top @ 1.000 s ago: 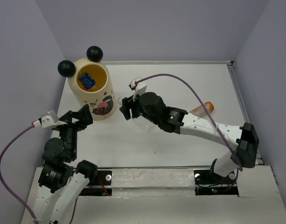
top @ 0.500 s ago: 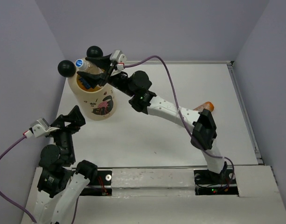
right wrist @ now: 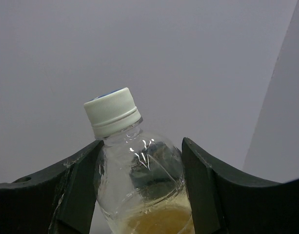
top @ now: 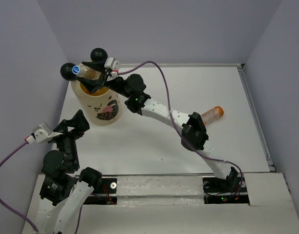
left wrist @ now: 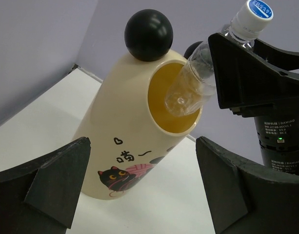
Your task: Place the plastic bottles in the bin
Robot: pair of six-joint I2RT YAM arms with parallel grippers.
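Observation:
The cream-yellow bin (top: pixel 101 103) with two black ball ears stands at the far left; it also shows in the left wrist view (left wrist: pixel 121 131). My right gripper (top: pixel 93 77) is over its mouth, shut on a clear bottle (top: pixel 86 73) with a white-blue cap. The bottle (left wrist: pixel 195 83) tilts, base inside the bin's opening, cap pointing up and left. In the right wrist view both fingers press the bottle (right wrist: pixel 139 187). An orange bottle (top: pixel 212 114) lies on the table at the right. My left gripper (top: pixel 73 123) is open and empty, in front of the bin.
The white table (top: pixel 188 87) is enclosed by grey walls at the back and sides. The right arm (top: pixel 164 114) stretches diagonally across the table from its base to the bin.
My right gripper has carried the clear bottle from the table's middle up to the bin, then a little further left over its mouth. The left gripper drew back slightly.

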